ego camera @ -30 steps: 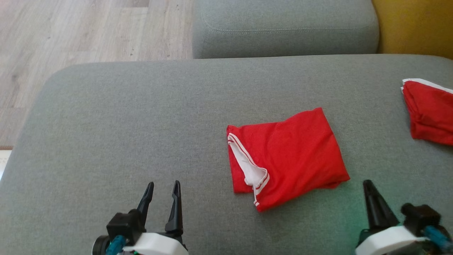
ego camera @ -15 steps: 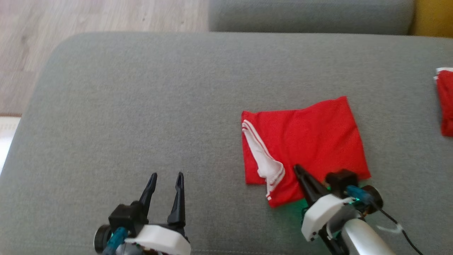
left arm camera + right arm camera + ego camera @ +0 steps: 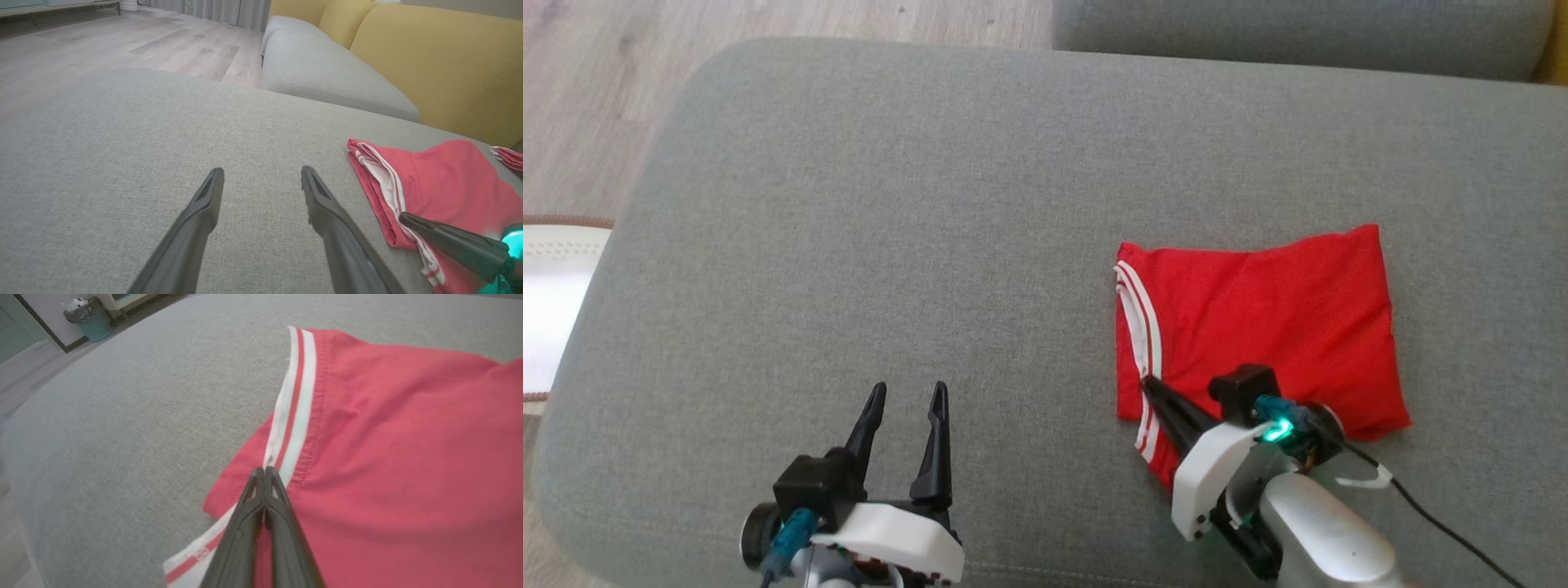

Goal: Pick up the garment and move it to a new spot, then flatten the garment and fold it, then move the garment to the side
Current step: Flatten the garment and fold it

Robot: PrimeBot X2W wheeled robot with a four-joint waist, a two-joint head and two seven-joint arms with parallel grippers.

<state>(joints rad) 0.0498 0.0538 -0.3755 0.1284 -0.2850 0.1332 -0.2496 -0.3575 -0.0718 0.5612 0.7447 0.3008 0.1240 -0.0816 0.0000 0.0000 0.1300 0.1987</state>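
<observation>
Garment (image 3: 1274,318): red, folded, white-striped edge

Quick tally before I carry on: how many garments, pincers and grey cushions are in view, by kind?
Red garments: 2 (folded garment; second garment at the left wrist view's right edge)
Pincers: 2 (left pincer open; right pincer shut, tips over the folded garment's striped edge)
Grey cushions: 2 (near cushion; far cushion)
Total: 6
</observation>
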